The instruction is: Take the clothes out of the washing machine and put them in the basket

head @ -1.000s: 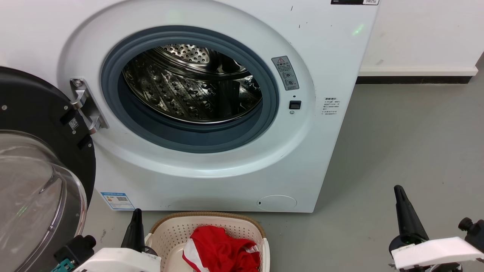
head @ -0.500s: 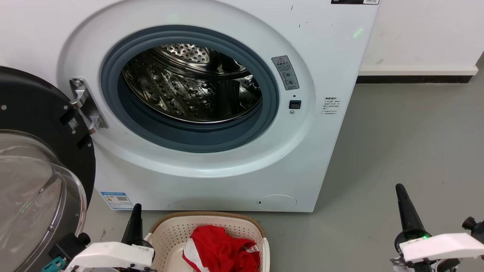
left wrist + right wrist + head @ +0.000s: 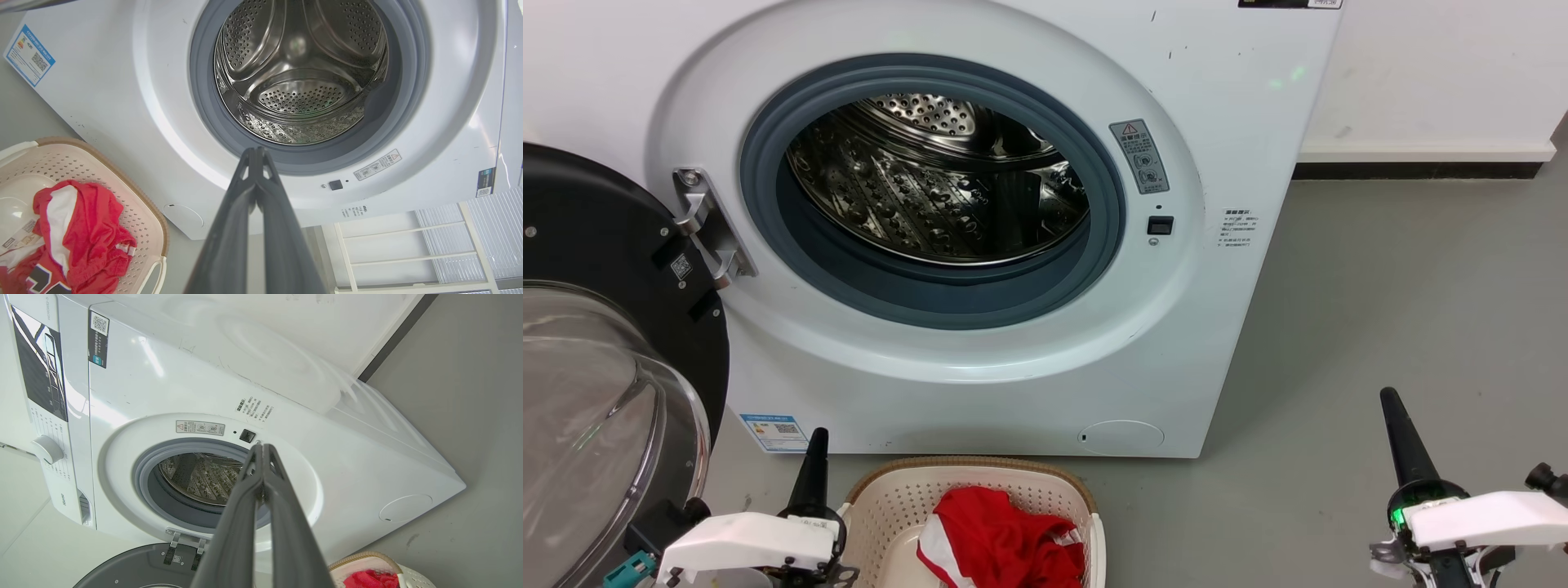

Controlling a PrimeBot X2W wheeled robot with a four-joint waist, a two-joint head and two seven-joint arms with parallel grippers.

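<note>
The white washing machine (image 3: 980, 212) stands with its door (image 3: 596, 351) swung open to the left; its steel drum (image 3: 939, 180) shows no fabric inside, also in the left wrist view (image 3: 300, 73). Red clothes (image 3: 1001, 539) with white trim lie in the cream basket (image 3: 968, 482) on the floor in front, and a black number shows on them (image 3: 45, 277). My left gripper (image 3: 817, 437) is shut and empty, just left of the basket. My right gripper (image 3: 1388, 400) is shut and empty, off to the right over bare floor.
Grey floor (image 3: 1405, 310) stretches to the right of the machine up to a white wall with a dark skirting (image 3: 1421, 172). A white rack (image 3: 408, 245) shows in the left wrist view. The open glass door takes up the left side.
Both arms have shifted slightly: the left gripper slid a little left and the right gripper moved a little. The clothes and basket have not moved.
</note>
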